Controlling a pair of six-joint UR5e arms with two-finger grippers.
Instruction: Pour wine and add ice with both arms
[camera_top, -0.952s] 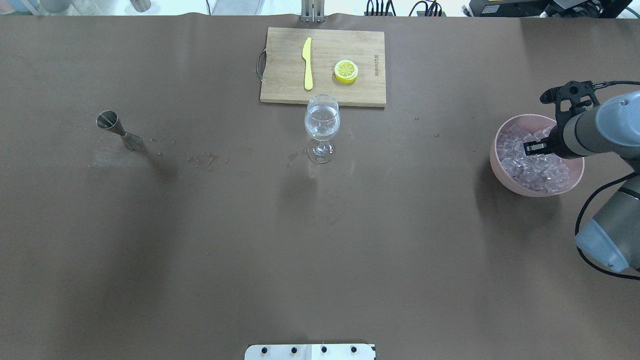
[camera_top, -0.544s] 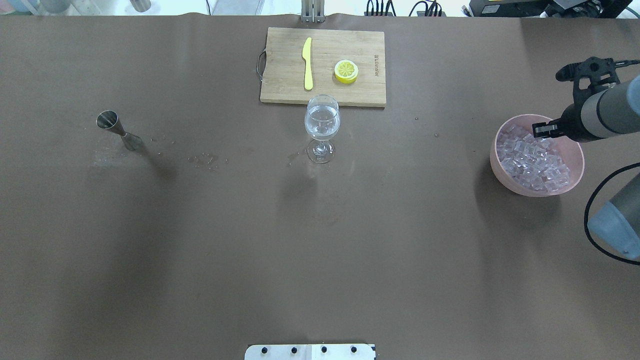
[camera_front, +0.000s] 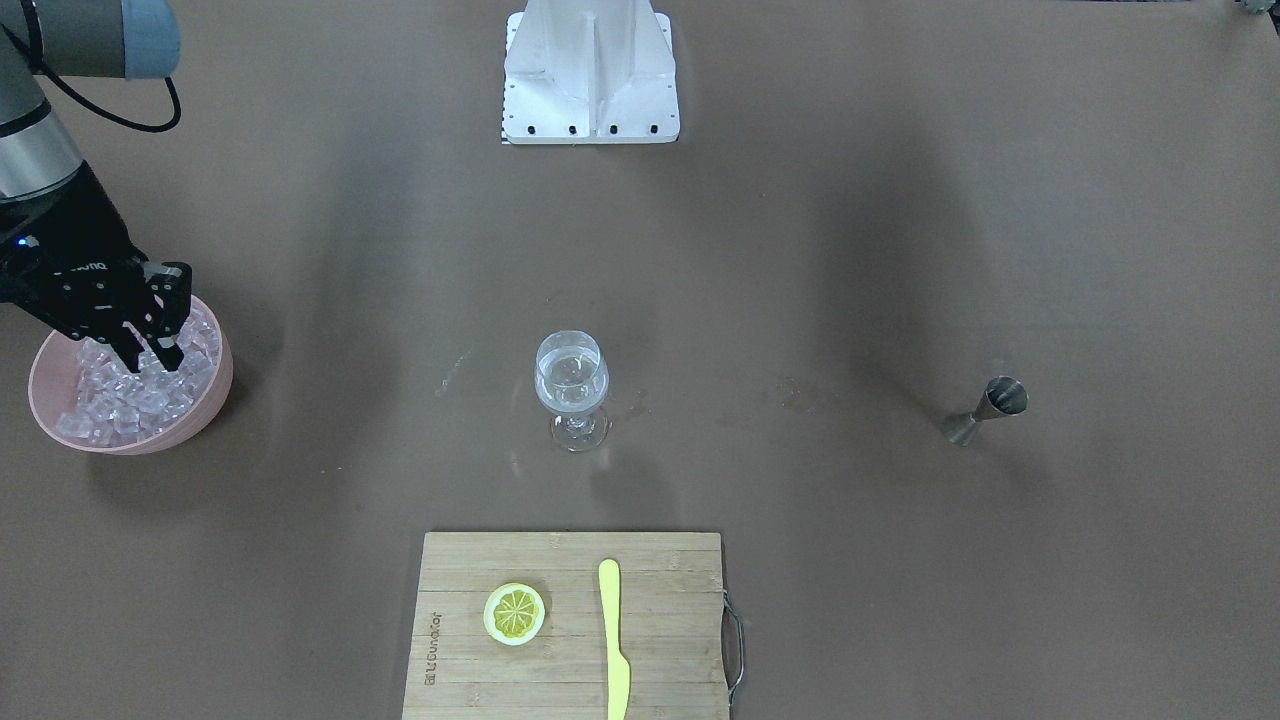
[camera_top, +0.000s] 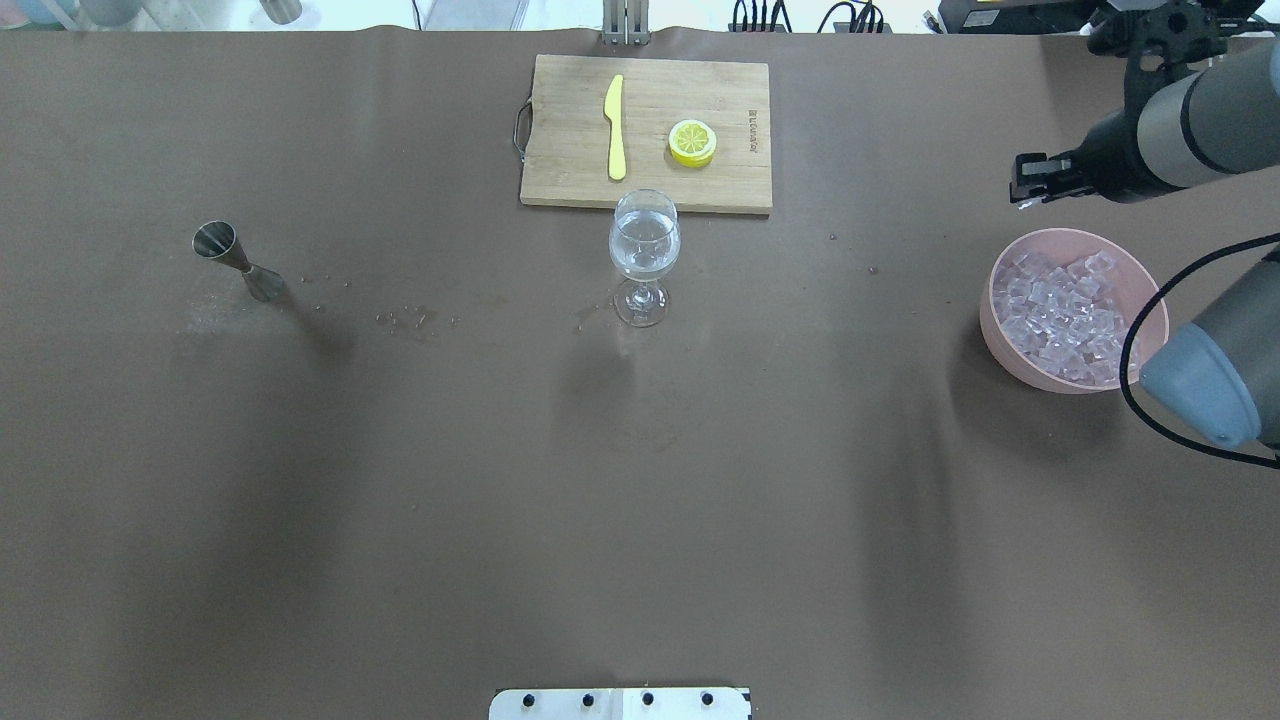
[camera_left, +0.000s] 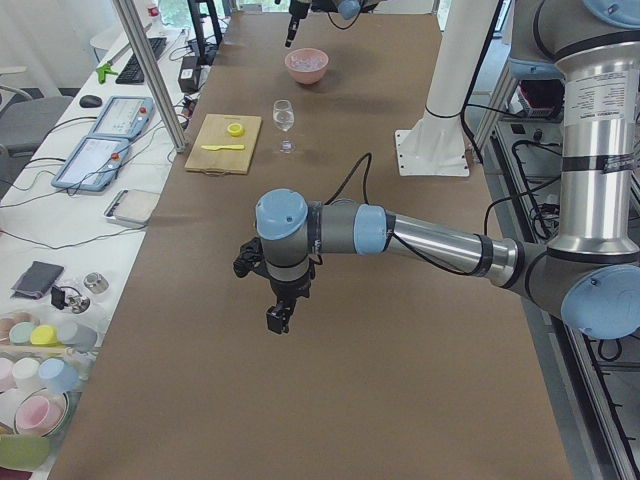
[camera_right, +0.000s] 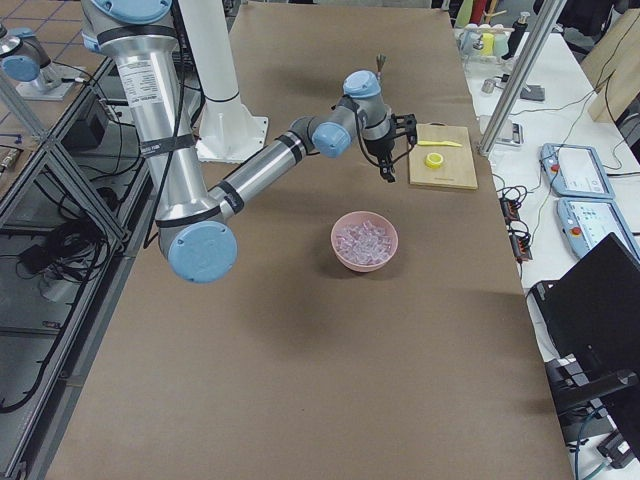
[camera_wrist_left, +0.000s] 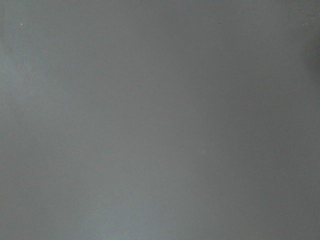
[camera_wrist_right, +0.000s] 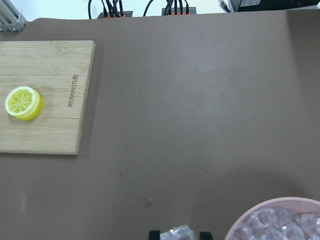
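Contents of the table, listed left to right as seen from overhead.

1. Left pincer (camera_left: 278, 320): I am hanging it over bare table, out of the way. Only the side camera is showing it, so I cannot tell whether its fingers are apart or together.
2. Jigger (camera_top: 235, 262): standing upright, well apart from the glass. I am judging its pouring work done.
3. Glass (camera_top: 643, 250): standing just in front of the cutting board (camera_top: 570, 170), central so that either arm can reach it. The wine (camera_front: 571, 390) is sitting in its bowl, a small amount.
4. Knife (camera_top: 615, 128) and lemon slice (camera_top: 692, 142): lying apart on the board, not being used.
5. Bowl (camera_top: 1050, 380): keeping the ice (camera_top: 1068, 318) heaped together on my right.
6. Right pincer (camera_top: 1020, 190): I am holding it raised clear of the bowl's rim. Its fingers (camera_wrist_right: 154, 234) are clamping one cube (camera_wrist_right: 179, 233), which I am judging bound for the glass.
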